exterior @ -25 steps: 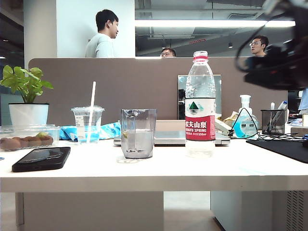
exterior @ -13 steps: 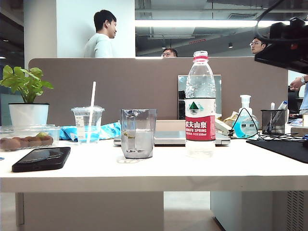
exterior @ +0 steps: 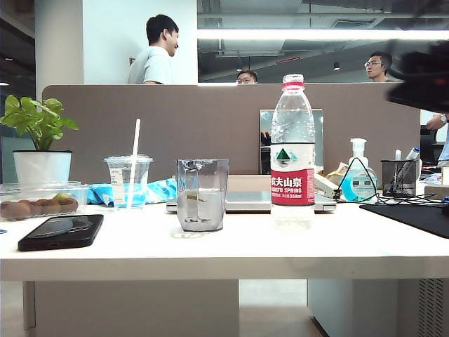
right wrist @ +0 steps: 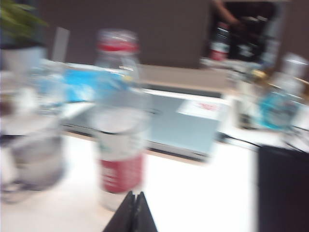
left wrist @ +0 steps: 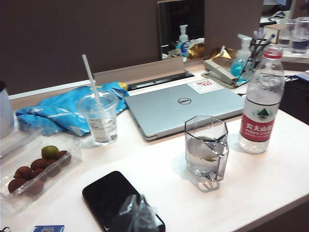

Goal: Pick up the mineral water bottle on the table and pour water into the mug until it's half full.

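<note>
The mineral water bottle (exterior: 292, 151) stands upright on the white table (exterior: 210, 254), with the mug (exterior: 202, 194) a hand's width to its left. Water fills roughly the lower half of the mug. In the left wrist view the bottle (left wrist: 263, 104) and mug (left wrist: 206, 147) stand well beyond my left gripper (left wrist: 136, 203), which hovers shut and empty over a black phone (left wrist: 113, 195). My right gripper (right wrist: 134, 194) is shut and empty, its tips short of the blurred bottle (right wrist: 118, 121), with the mug (right wrist: 34, 140) off to one side. In the exterior view the right arm (exterior: 424, 77) is a dark blur at the upper right.
A silver laptop (exterior: 245, 200) lies behind the bottle. A lidded cup with a straw (exterior: 128, 181), a fruit tray (exterior: 38, 200), a potted plant (exterior: 38, 140) and the phone (exterior: 62, 230) occupy the left. A black mat (exterior: 414, 214), pen holder (exterior: 398, 177) and pump bottle (exterior: 358, 175) are on the right.
The right arm has drawn back toward the upper right edge of the exterior view and shows less. Bottle and mug have not moved.
</note>
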{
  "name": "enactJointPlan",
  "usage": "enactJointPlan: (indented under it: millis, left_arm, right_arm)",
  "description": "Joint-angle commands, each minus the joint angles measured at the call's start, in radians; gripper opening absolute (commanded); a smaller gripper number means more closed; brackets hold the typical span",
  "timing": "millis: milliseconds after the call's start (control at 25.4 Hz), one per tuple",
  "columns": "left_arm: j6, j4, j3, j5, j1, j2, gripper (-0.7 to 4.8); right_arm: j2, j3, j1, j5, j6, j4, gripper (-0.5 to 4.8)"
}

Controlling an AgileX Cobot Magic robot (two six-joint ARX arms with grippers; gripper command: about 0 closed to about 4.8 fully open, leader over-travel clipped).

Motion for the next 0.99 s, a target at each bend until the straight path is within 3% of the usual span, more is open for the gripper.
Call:
enactJointPlan:
  millis: [39,394,513,986]
  left_arm:
    - [0.005,0.011,0.002,0.005,0.0,-0.001,-0.04]
    - [0.005,0.011,0.002,0.01,-0.001,-0.001,-0.04]
    - [0.005,0.011,0.002,0.006,-0.001,-0.001,-0.04]
    - [0.005,0.011,0.002,0.006,-0.001,-0.002,-0.04]
  right_arm:
    - [-0.16,0.004,-0.079,-0.03,-0.006,-0.225,-0.05]
    - [-0.519,-0.029,-0.24,-0.029,-0.011,-0.431,-0.05]
    - [-0.697,-0.134,-0.246,-0.037,-0.009,-0.44,-0.05]
    - [-0.914,-0.13,-0.249,-0.032,-0.007,-0.814,-0.05]
